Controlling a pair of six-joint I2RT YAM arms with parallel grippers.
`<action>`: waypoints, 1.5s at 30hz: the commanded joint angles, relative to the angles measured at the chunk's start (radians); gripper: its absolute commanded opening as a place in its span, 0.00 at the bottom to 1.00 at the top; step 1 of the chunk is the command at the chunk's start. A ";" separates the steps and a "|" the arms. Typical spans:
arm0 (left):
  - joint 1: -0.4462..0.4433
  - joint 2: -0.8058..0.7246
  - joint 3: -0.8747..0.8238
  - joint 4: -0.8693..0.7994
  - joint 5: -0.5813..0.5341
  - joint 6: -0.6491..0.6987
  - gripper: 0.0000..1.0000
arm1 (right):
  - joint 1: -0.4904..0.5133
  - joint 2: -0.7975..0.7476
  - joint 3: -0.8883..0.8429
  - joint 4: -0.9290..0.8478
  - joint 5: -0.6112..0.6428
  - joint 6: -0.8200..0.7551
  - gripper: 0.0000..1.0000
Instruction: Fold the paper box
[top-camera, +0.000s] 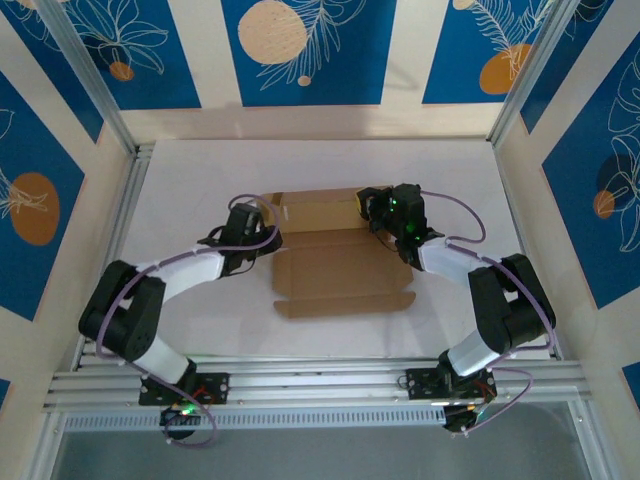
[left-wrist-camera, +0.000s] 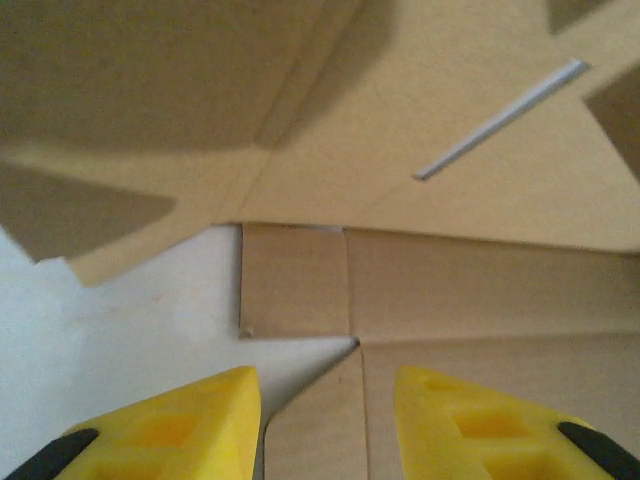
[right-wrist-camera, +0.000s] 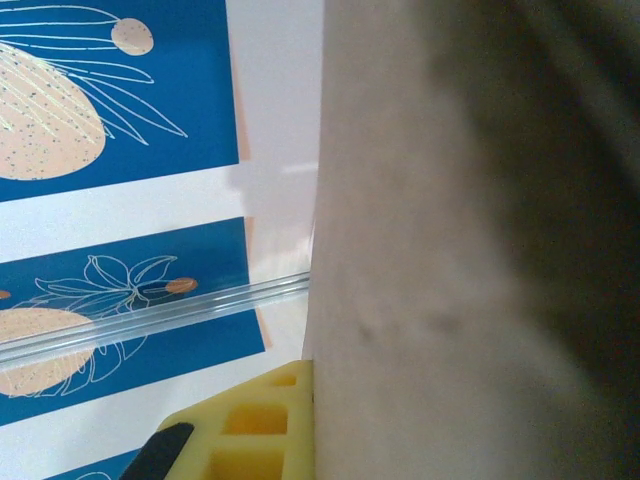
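Paper box (top-camera: 340, 268): mid-desk, between the two arms. Near panels lie flat on the white desk (top-camera: 200, 180); far panel seems lifted along its crease (angle hard to read from above).

Left claw (top-camera: 252, 222): at the far-left corner of the sheet. Yellow fingers (left-wrist-camera: 190, 425) stand apart in the wrist view and grip nothing, with a pointed flap tip lying in the gap just below.

Right claw (top-camera: 385, 208): at the far-right corner. One yellow finger (right-wrist-camera: 255, 420) sits flush against an upright cardboard face and the other is hidden behind it, so cannot tell whether clamped or merely pressing.

Slot (left-wrist-camera: 500, 118): thin pale slit in the panel ahead of the left claw, probably meant for a tab later.

Step in hand: likely standing the far wall up and turning in its corner flaps, with most of the folding not yet done.

Doing it well: bend along the printed creases, not across the corrugation. Move both corners together so the wall rises square rather than twisting. Bring the left claw down onto the small flap beside the crease before closing. Press the flat base lightly (bare cardboard slides easily on this desk).

Risk: a one-sided pull could skew the sheet or tear a slot edge.
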 joint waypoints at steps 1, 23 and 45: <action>-0.027 0.053 -0.007 0.150 -0.068 -0.042 0.41 | -0.001 -0.016 0.014 -0.019 0.007 -0.026 0.09; -0.029 0.264 0.055 0.249 -0.001 -0.116 0.53 | 0.035 -0.009 0.001 0.009 0.013 -0.023 0.09; -0.030 0.228 -0.053 0.639 0.135 -0.180 0.53 | 0.051 0.028 -0.015 0.061 -0.004 -0.017 0.08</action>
